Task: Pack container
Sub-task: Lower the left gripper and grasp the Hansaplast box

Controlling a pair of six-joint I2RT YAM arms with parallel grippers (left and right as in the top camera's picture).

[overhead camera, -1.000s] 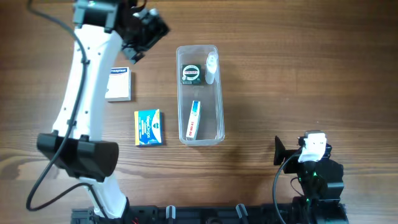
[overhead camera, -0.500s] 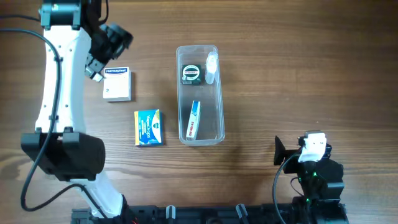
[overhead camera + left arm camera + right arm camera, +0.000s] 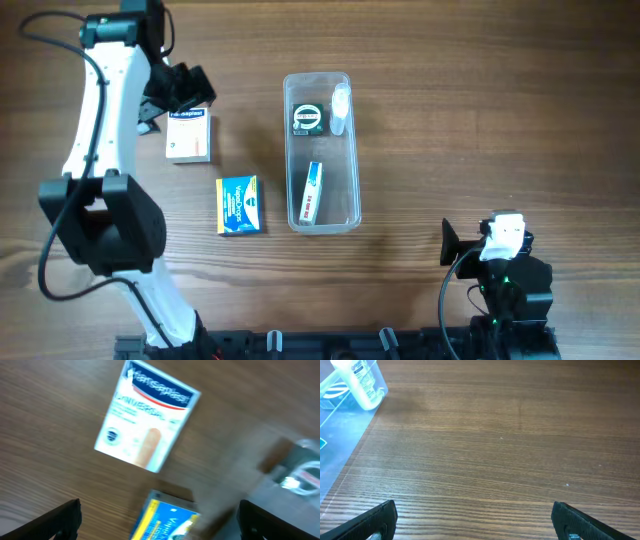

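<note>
The clear container [image 3: 350,150] stands at mid-table and holds a dark green box [image 3: 306,120], a small white bottle [image 3: 339,110] and a slim blue-white box [image 3: 312,192]. A white plaster box [image 3: 189,136] and a blue-yellow box [image 3: 238,205] lie to its left. My left gripper [image 3: 165,98] is open and empty, above the table just left of the white box's far end. In the left wrist view the white box [image 3: 147,422] and the blue-yellow box [image 3: 165,519] lie between my open fingers. My right gripper [image 3: 450,243] is open and empty at the front right.
The right wrist view shows bare wooden table with the container's corner [image 3: 340,415] and the bottle [image 3: 360,380] at the far left. The left arm [image 3: 100,150] stretches over the table's left side.
My left gripper has swung from near the container's far end leftward and now hovers by the white plaster box. The right arm has not moved.
</note>
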